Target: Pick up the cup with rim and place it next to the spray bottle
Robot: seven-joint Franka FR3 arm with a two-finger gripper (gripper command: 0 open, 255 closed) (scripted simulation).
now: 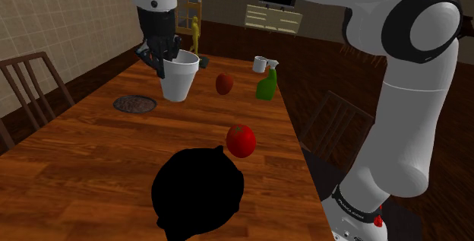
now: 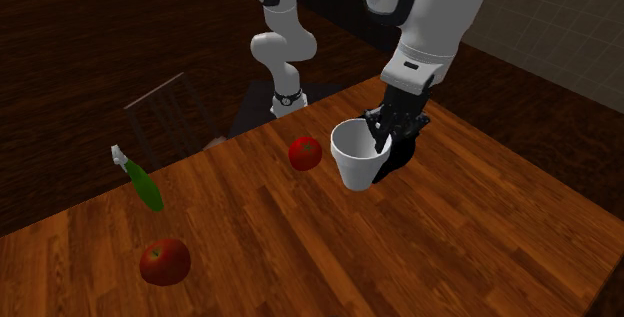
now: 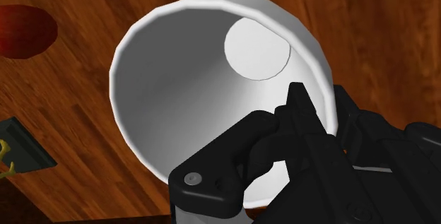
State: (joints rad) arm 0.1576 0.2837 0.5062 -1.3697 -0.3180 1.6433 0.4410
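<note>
Item 1. Pincer [image 1: 165,66], mine: closed down on the wall of the white cup [image 1: 181,80], one finger inside the rim and one outside, as the wrist view shows [image 3: 321,116]. Narrow gap, filled by the cup's wall.

Item 2. White cup with rim [image 3: 184,95]: in my grip, empty, mouth upward and a little tilted. It sits well apart from the spray bottle [image 1: 267,84], with a reddish fruit [image 1: 224,84] between the two. Its base is clear of the desk [image 1: 91,163].

Item 3. Spray bottle, green with a white head [image 2: 145,185]: upright near the desk's edge, nothing touching it.

Item 4. Small white mug [image 1: 260,64]: just behind the spray bottle.

Item 5. Red fruit [image 1: 241,141]: nearer the stand than the spray bottle, close to the same desk edge.

Item 6. Black pot-like shape [image 1: 197,194]: farther again from the spray bottle, on the stand's side.

Status, by my judgement: the grasp is done. Left to do are the carry across to the spray bottle, past the reddish fruit, setting the cup down on bare desk beside it, and letting go.
</note>
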